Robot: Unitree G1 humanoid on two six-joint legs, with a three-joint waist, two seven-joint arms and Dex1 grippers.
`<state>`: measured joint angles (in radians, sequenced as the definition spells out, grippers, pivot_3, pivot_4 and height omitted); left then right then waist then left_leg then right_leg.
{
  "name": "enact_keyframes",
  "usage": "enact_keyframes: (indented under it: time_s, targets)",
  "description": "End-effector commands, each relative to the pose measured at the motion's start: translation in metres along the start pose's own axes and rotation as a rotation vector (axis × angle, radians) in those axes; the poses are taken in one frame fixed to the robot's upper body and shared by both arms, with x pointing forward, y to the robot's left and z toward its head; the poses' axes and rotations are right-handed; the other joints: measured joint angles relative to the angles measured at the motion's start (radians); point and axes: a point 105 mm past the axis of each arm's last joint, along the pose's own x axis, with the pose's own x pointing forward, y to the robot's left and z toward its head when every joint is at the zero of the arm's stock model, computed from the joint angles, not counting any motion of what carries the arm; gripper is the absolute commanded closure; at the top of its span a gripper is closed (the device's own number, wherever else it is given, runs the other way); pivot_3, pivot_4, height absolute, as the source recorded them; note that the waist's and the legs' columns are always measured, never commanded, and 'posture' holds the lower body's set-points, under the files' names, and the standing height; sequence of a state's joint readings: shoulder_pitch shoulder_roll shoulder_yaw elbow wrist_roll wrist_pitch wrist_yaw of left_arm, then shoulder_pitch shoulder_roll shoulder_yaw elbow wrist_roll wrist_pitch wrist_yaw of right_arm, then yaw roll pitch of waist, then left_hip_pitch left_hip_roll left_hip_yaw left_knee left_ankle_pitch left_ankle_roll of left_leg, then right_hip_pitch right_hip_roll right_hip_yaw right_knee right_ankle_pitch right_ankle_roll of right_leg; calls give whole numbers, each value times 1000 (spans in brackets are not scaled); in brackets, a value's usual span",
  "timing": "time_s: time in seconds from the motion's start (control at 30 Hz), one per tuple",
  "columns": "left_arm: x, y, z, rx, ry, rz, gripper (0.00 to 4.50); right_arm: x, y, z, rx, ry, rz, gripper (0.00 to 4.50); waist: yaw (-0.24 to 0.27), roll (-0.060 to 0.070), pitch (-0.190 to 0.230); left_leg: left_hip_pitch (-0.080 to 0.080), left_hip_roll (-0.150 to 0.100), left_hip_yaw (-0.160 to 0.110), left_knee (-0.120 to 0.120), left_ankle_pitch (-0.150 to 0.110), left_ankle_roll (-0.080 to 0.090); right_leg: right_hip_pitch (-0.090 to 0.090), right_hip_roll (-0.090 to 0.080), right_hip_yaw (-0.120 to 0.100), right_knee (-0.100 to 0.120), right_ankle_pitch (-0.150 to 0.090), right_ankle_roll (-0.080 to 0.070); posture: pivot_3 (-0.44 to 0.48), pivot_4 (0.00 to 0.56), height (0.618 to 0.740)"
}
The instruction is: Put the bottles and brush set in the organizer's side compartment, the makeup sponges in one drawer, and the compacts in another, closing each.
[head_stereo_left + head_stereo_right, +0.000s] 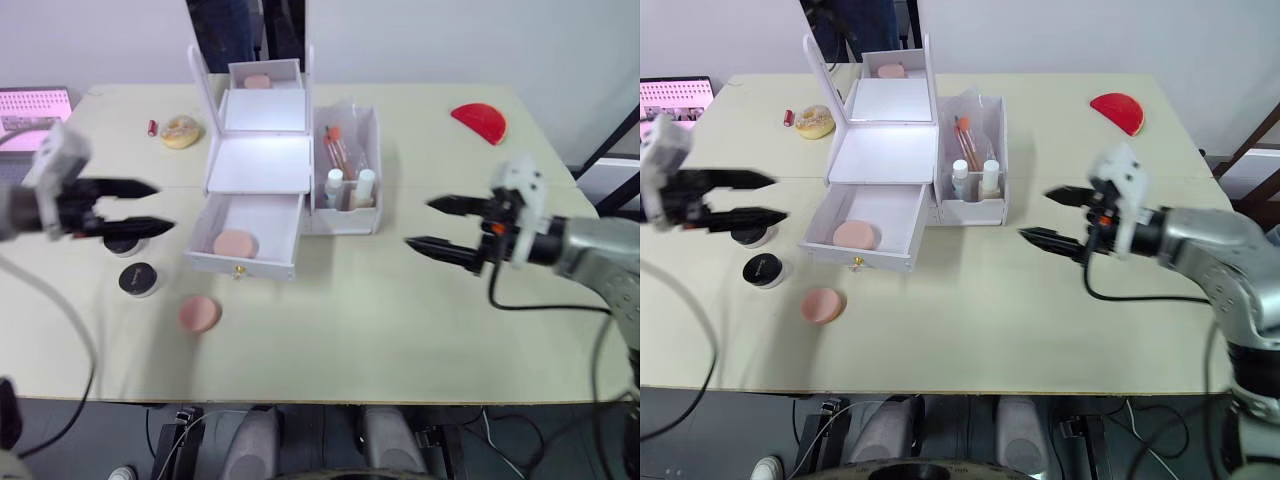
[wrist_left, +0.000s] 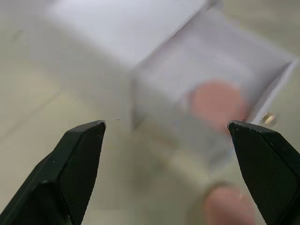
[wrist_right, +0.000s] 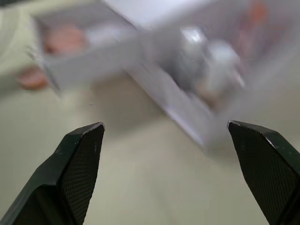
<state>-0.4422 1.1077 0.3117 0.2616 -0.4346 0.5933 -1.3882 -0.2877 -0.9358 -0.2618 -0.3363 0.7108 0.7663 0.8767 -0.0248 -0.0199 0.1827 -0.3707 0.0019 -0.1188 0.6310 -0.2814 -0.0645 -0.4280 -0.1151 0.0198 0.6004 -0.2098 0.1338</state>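
While one pink makeup sponge lies loose on the bench near its front edge, just in front of the open drawer, the sponge step looks half done. Just behind and left of it sits a black compact, with a second compact partly hidden under the left gripper. That gripper hangs above the bench with its jaws spread wide and empty, level with the drawer's left side. On the other side the right gripper is likewise wide and empty, hovering over bare bench just right of the organizer. Inside the pulled-out drawer rests another pink sponge. Further back, the side compartment already holds two white-capped bottles and the brush set, so that part seems finished. At the top of the organizer, a further pink sponge-like piece sits by the raised lid. A yellowish round object and a red piece lie far back.

The next move, I judge, calls for the left gripper to drop onto the loose sponge, pinch it, and carry it into the drawer before closing it.
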Motion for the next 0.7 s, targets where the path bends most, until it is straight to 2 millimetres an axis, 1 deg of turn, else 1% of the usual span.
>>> enact_keyframes:
  time_s: [0.03,0.07,0.1,0.17,0.3,0.4,0.43,0.53,0.6,0.7]
  targets:
    - [-45,13,-6,24,-23,183,115,-27,-10,11,-92,-87,-57,0,0,0,0,0,0,0,0,0,0,0,0,0,0,0,0,0,150,739]
    - [-53,14,-14,11,-14,219,115,-34,-12,6,-82,-96,-67,0,2,0,0,1,0,0,0,0,0,1,0,0,-1,0,0,0,150,739]
    - [-63,16,-24,-7,-13,270,115,-42,-16,-2,-69,-89,-86,0,4,0,0,2,0,0,1,0,0,2,0,0,-1,0,0,0,150,739]
    - [-81,19,-41,-39,-17,357,115,-58,-23,-17,-46,-66,-128,0,9,-1,0,2,0,0,2,0,0,4,0,0,-2,-1,-5,0,150,739]
    - [-112,25,-68,-69,-24,527,115,-85,-37,-45,5,-36,-223,0,13,-1,0,5,0,0,2,1,-1,7,-1,0,-1,-1,-7,0,150,739]
    - [-128,26,-82,-84,-23,602,115,-104,-45,-63,12,12,-286,0,9,-1,0,12,0,1,1,1,-1,11,-1,0,-1,-3,-4,0,150,739]
    - [-131,26,-85,-86,-24,616,115,-109,-48,-66,17,11,-306,0,7,-1,0,15,0,1,1,0,-1,14,-1,0,-1,-3,-3,0,150,739]
    - [-135,25,-89,-91,-27,631,115,-118,-51,-71,11,11,-331,0,5,-1,0,16,0,1,1,0,-1,15,-1,0,-1,-3,-4,0,150,739]
    - [-136,25,-91,-91,-22,632,115,-118,-50,-73,16,13,-323,0,5,-1,0,16,0,1,1,0,-1,16,-1,0,-1,-3,-4,0,150,739]
    - [-134,26,-90,-86,-25,627,115,-114,-49,-69,15,-6,-315,0,4,-1,0,16,0,1,1,0,-1,16,-1,0,-2,-3,-4,0,150,739]
